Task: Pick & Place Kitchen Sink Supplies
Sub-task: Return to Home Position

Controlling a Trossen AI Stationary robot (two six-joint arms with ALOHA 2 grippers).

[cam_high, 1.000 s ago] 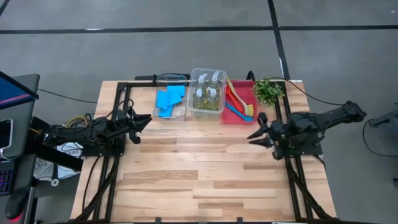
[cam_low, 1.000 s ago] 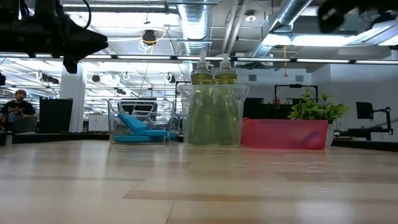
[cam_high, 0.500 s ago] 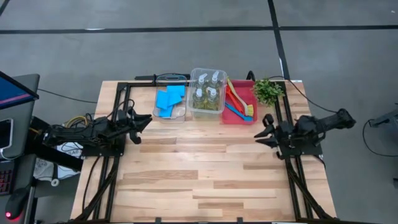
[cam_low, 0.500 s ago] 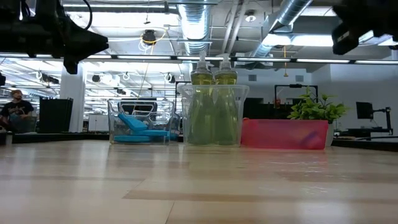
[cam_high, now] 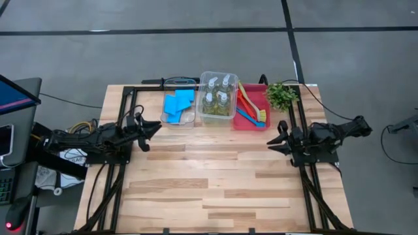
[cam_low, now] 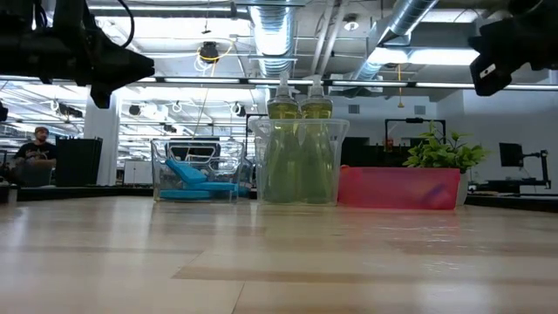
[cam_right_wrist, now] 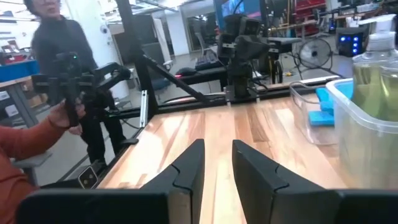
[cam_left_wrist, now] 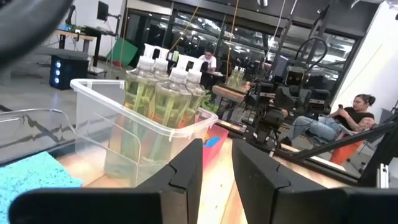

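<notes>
Several clear bottles of yellow-green liquid [cam_high: 217,96] stand upright in a clear bin [cam_high: 203,109] at the table's far side, and show in the low view [cam_low: 299,148] and left wrist view [cam_left_wrist: 163,99]. Blue sponges [cam_high: 177,104] lie in a clear bin on its left. Red, blue and yellow-green brushes [cam_high: 249,108] lie in a red bin [cam_low: 398,187] on its right. My left gripper [cam_high: 152,136] hovers open near the table's left edge, short of the sponge bin. My right gripper [cam_high: 275,134] hovers open near the right edge, short of the red bin.
A small leafy plant [cam_high: 281,96] stands at the far right corner beside the red bin. Dark frame rails [cam_high: 130,98] run along the table's left, right and far edges. Bare wood [cam_high: 209,176] spreads between the arms and toward the near edge. People [cam_right_wrist: 56,62] are in the room beyond.
My right gripper has drawn back toward the table's right edge and come down a little, its arm folding in. The left arm has kept nearly still. The bins and what they hold have not moved.
</notes>
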